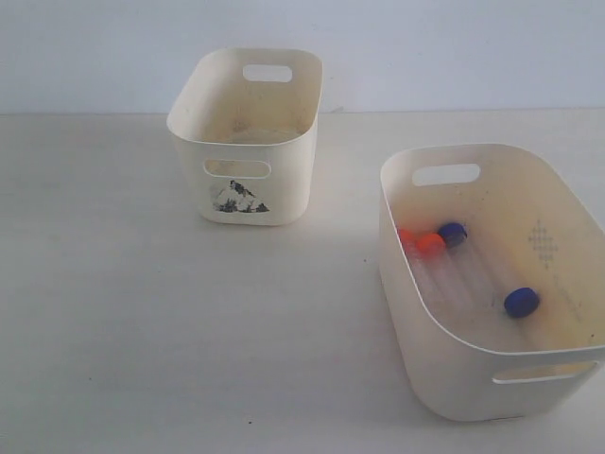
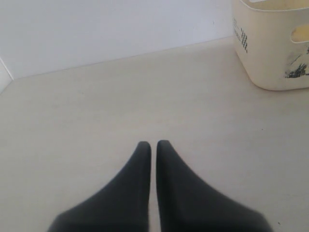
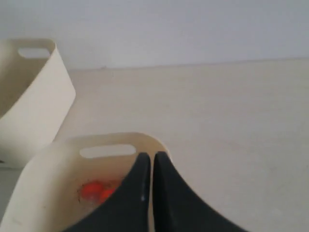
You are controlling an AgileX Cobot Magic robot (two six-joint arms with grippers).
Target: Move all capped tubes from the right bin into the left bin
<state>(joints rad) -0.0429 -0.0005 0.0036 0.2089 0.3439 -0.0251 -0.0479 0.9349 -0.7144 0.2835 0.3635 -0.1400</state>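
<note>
The wide cream right bin (image 1: 430, 378) stands at the right and holds the capped tubes: two orange-red caps (image 1: 430, 243) side by side, a dark blue cap (image 1: 453, 233) beside them and another blue cap (image 1: 522, 302) nearer the front. The smaller left bin (image 1: 284, 194), with a picture sticker on its front, stands further back and looks empty. Neither arm shows in the exterior view. My left gripper (image 2: 153, 143) is shut over bare table, with the left bin (image 2: 270, 53) off to one side. My right gripper (image 3: 151, 155) is shut above the right bin's rim (image 3: 58, 150); orange-red caps (image 3: 96, 191) show inside.
A pale tabletop (image 1: 189, 331) runs between the two bins, and a white wall (image 1: 425, 47) closes off the back. The left bin (image 3: 29, 106) also shows in the right wrist view, beyond the right bin.
</note>
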